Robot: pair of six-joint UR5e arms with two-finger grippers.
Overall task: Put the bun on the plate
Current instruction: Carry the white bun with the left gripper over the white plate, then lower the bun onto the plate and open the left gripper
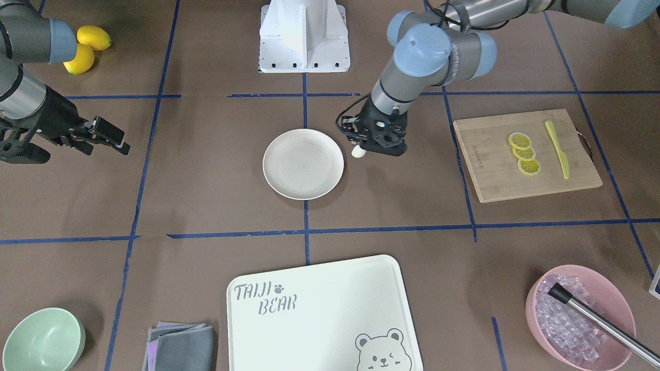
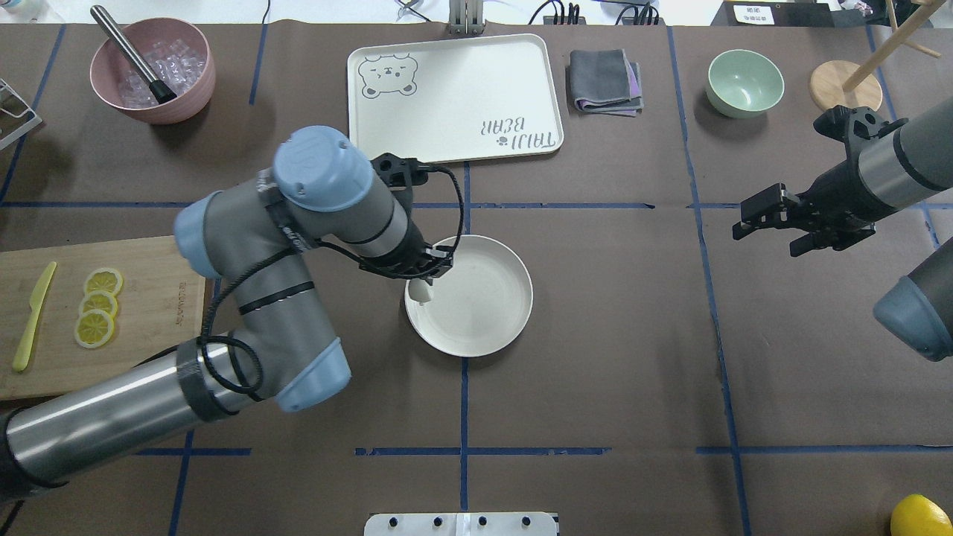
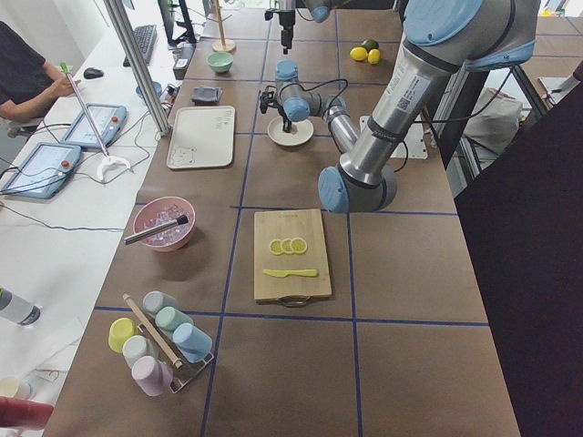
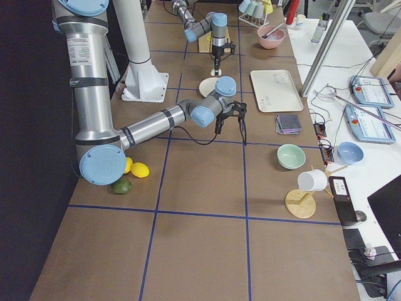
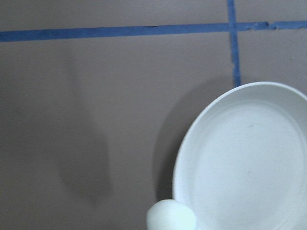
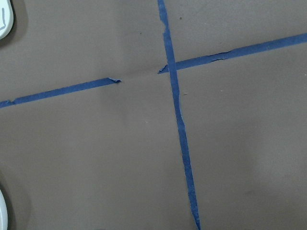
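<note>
Left tool (image 1: 363, 147) clamped on bun (image 1: 357, 152), at rim of plate (image 1: 303, 164). Right tool (image 1: 110, 138) spread, empty, well apart over tabletop (image 1: 206, 206).

The left arm folds at the elbow, wrist pointing down, left gripper (image 1: 363, 149) clamped on the bun (image 1: 357, 152); the right arm reaches in level, right gripper (image 1: 116, 140) fingers spread apart

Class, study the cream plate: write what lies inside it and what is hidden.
Nothing lies inside the plate; its bare floor shows whole in the front view. The bun hangs by its rim, pinched in the left gripper. Overhead, that gripper covers a bit of rim.
</note>
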